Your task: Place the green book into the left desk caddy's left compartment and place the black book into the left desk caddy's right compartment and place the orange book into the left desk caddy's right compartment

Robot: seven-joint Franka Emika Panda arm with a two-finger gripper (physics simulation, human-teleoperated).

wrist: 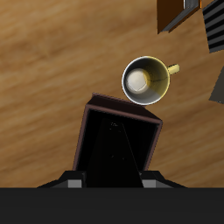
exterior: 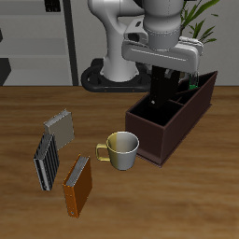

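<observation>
Wood-grain bench [exterior: 28, 121] with the dark caddy [exterior: 149, 131] as landmark: pincer [exterior: 173, 89] hangs over its wide low section [wrist: 116, 149], grip hidden so cannot tell; black book [exterior: 169, 93] apparently under it, mug [exterior: 120, 149] just beside, orange book [exterior: 78, 186] well apart toward the front edge.

Mug [exterior: 121, 149], striped book [exterior: 46, 159] and small grey book [exterior: 60, 124] on table [exterior: 187, 201].
</observation>
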